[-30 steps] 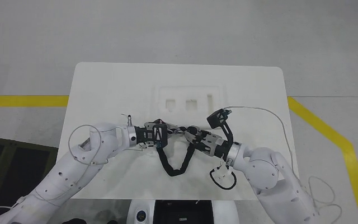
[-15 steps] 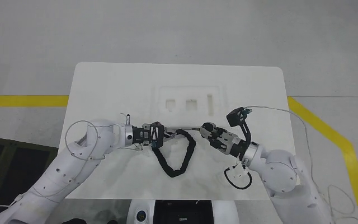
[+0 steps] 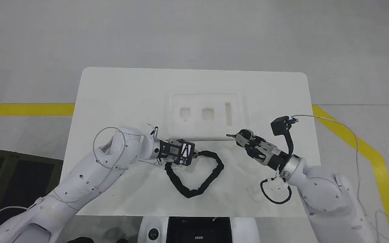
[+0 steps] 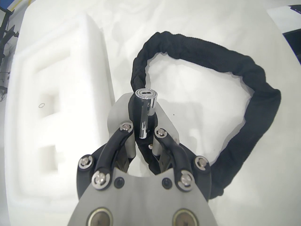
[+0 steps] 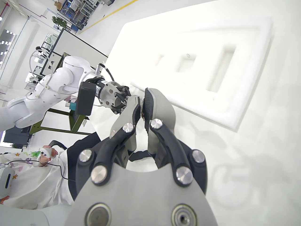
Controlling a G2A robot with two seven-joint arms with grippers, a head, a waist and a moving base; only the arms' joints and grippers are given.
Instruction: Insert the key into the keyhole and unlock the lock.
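Note:
My left gripper (image 3: pixel 188 152) is shut on the lock, near the middle of the table. In the left wrist view the silver lock cylinder (image 4: pixel 145 95) sticks out past the left gripper (image 4: pixel 143 116), its keyhole facing away and with nothing in it. The black sleeved chain (image 3: pixel 196 182) lies on the table in a wide loop (image 4: pixel 258 95) running from the lock. My right gripper (image 3: pixel 237 136) is to the right of the lock, apart from it, shut on the small metal key (image 3: pixel 229 136), which points toward the lock. Between the pads of the right gripper (image 5: pixel 141 106) only a sliver of the key (image 5: pixel 141 110) shows.
A white foam tray (image 3: pixel 206 112) with several rectangular pockets lies just behind both grippers, also seen beside the lock (image 4: pixel 58 83) and past the key (image 5: pixel 211 71). The white table (image 3: pixel 121 97) has bare room to the left, the right and the front.
The right gripper has pulled away to the right, widening the gap to the lock. The left gripper shifted right with the lock, and the chain loop spread from narrow to wide.

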